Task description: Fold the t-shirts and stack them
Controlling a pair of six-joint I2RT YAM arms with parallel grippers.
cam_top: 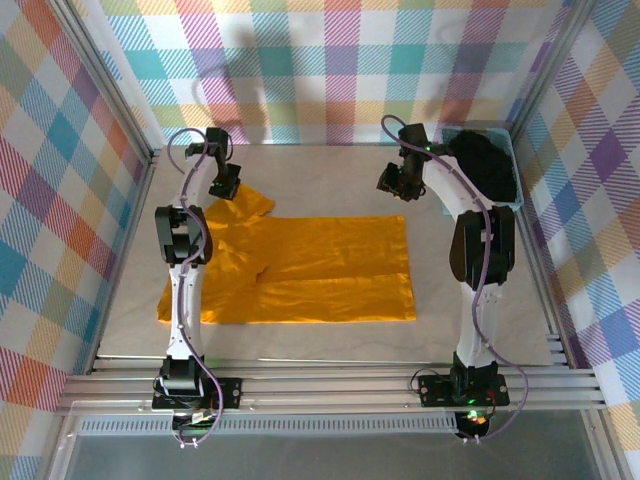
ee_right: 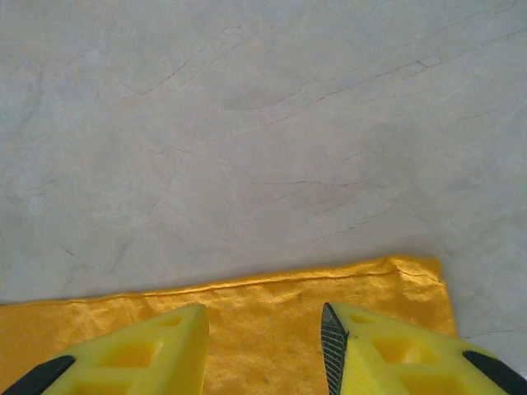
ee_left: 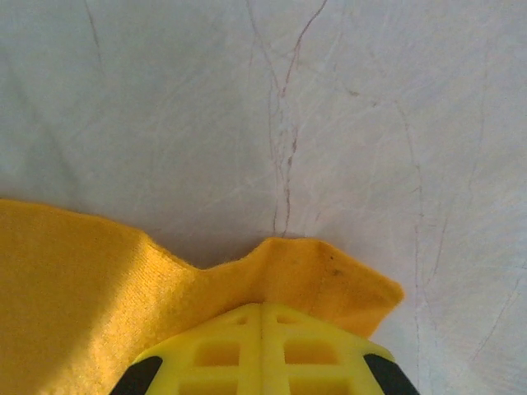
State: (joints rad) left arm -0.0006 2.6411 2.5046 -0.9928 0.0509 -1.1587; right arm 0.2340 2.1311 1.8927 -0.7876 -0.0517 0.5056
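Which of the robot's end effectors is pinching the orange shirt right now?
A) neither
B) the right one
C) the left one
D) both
C: the left end effector has its fingers pressed together on a raised fold of the orange shirt, while the right end effector has its fingers apart over the shirt's edge.
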